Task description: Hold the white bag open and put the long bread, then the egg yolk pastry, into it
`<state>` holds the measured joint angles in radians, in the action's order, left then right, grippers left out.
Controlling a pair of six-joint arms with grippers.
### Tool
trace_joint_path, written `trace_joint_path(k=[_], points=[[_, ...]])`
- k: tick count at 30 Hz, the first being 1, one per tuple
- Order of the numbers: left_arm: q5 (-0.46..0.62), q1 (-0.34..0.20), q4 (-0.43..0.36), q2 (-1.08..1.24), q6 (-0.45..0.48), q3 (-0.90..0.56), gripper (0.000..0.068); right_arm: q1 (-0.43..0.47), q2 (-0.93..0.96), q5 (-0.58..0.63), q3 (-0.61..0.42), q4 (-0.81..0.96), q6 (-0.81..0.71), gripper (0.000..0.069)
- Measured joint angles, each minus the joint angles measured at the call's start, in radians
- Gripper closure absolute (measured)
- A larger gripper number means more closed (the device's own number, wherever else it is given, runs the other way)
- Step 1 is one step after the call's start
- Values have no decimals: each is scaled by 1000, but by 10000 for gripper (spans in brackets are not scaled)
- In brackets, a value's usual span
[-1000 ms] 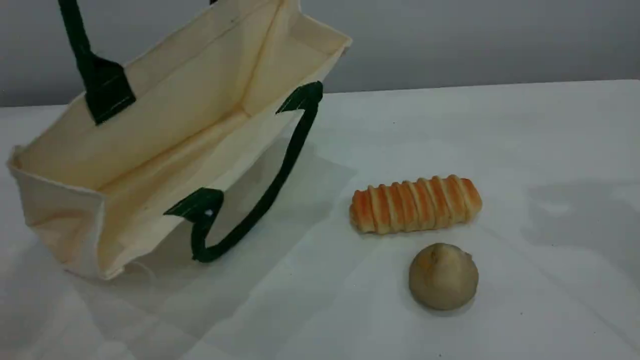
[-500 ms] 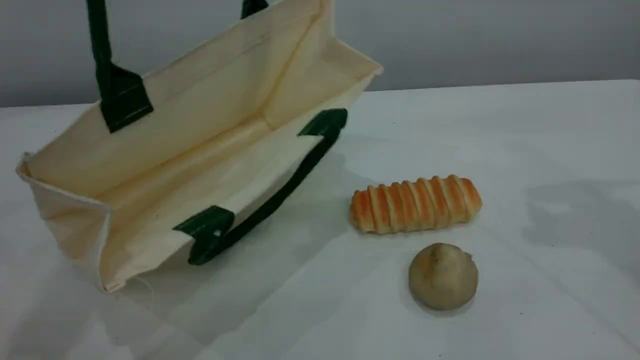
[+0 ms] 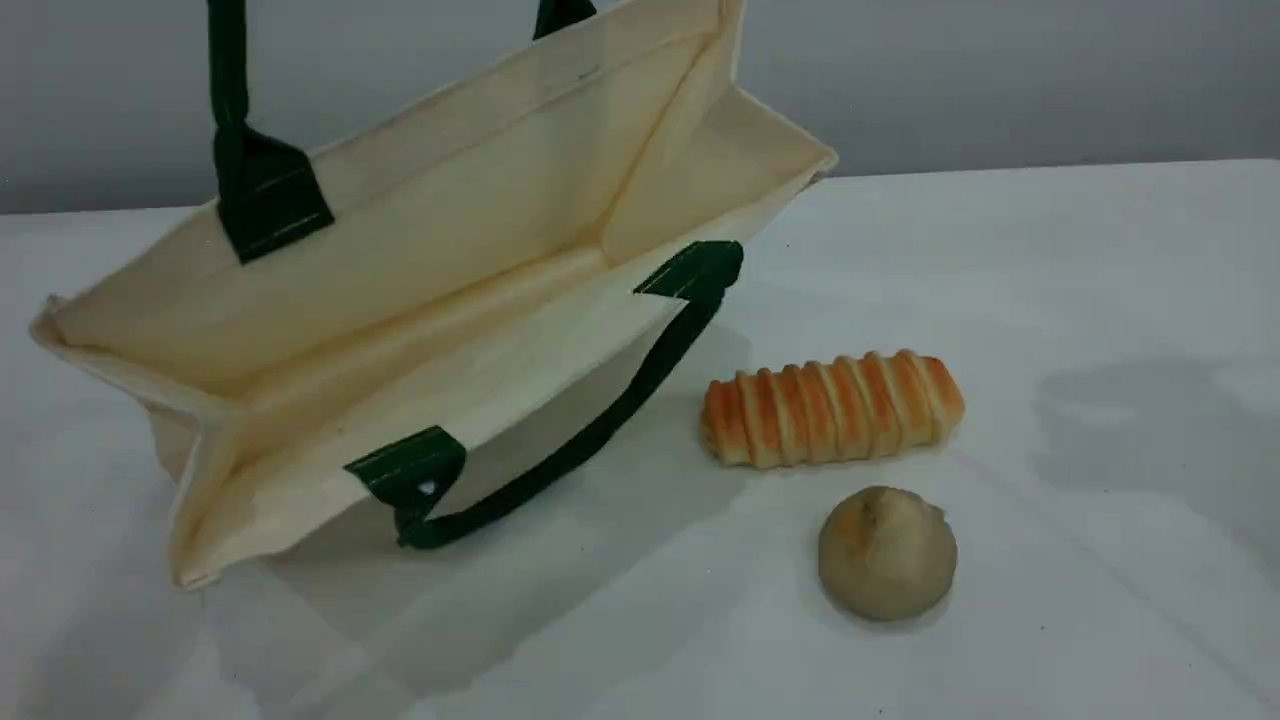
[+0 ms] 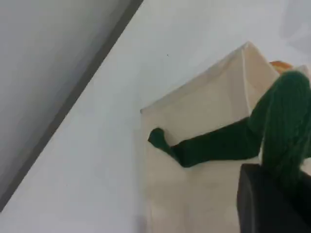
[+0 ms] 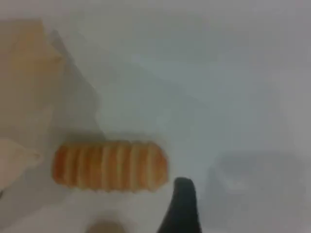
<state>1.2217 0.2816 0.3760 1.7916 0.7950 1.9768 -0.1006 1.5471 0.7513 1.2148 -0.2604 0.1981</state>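
Observation:
The white bag hangs tilted at the left, its mouth open toward the camera. Its far green handle runs up out of the scene view; the near handle droops in a loop above the table. In the left wrist view my left gripper is shut on the green handle. The long bread lies right of the bag, and the egg yolk pastry sits just in front of it. My right gripper hovers above the long bread, open and empty, with one dark fingertip showing.
A white table runs to a grey wall at the back. The bag's right corner reaches close to the long bread. No arm shows in the scene view.
The bag has swung to the right and a little lower, its right corner now nearer the long bread. The long bread and the pastry have not moved.

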Motion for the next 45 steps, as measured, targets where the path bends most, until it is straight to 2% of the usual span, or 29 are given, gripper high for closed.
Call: trace_joint_path(k=[11,20,28,45], points=[[-1,0,16,0,0,0,589,0,79,-4,0,-176,197,127],[-1,0,17,0,0,0,589,-35,216,-19,0,-209,207,127],[-1,0,19,0,0,0,589,-111,339,-107,0,-262,208,127],[-1,0,18,0,0,0,589,-110,499,-142,1,-399,204,127]])
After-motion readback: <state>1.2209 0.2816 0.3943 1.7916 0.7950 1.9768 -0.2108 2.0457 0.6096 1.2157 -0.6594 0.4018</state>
